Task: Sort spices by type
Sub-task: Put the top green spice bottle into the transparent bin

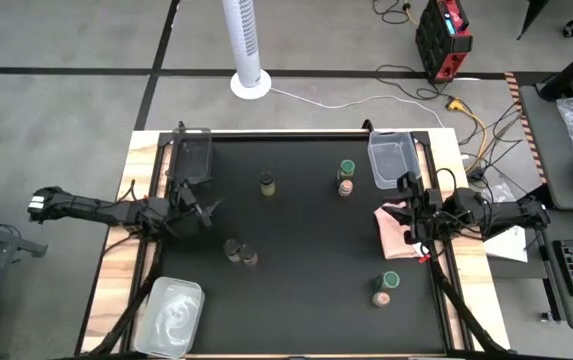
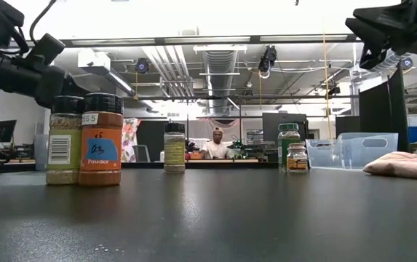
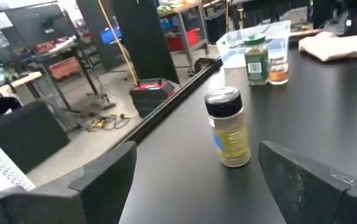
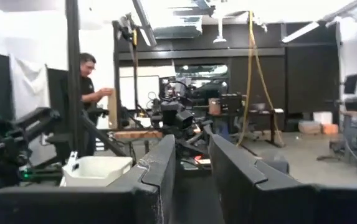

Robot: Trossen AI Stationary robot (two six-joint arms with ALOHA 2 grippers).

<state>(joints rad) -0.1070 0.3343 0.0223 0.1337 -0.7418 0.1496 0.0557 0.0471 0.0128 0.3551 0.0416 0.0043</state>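
Note:
Seven small spice jars stand upright on the black table. A dark-lidded jar (image 1: 267, 183) (image 3: 228, 127) stands alone toward the far side, straight ahead of my open left gripper (image 1: 201, 210) (image 3: 197, 180), which touches nothing. A green-lidded jar (image 1: 347, 168) (image 3: 255, 57) and a pinkish-topped jar (image 1: 346, 187) (image 3: 278, 67) stand together far right. Two dark-lidded jars (image 1: 232, 248) (image 1: 250, 256) (image 2: 100, 142) stand near the middle. Another green-lidded jar (image 1: 390, 281) and a pinkish-topped one (image 1: 381, 298) stand near right. My right gripper (image 1: 411, 225) (image 4: 192, 174) hangs raised at the right edge, its fingers a narrow gap apart, holding nothing.
Clear plastic tubs sit at the far left (image 1: 192, 152), far right (image 1: 391, 158) and near left (image 1: 169, 315) corners. A pink cloth (image 1: 398, 225) (image 2: 408, 164) lies under the right arm. People show in the room beyond the table. Bare black surface lies in the table's middle.

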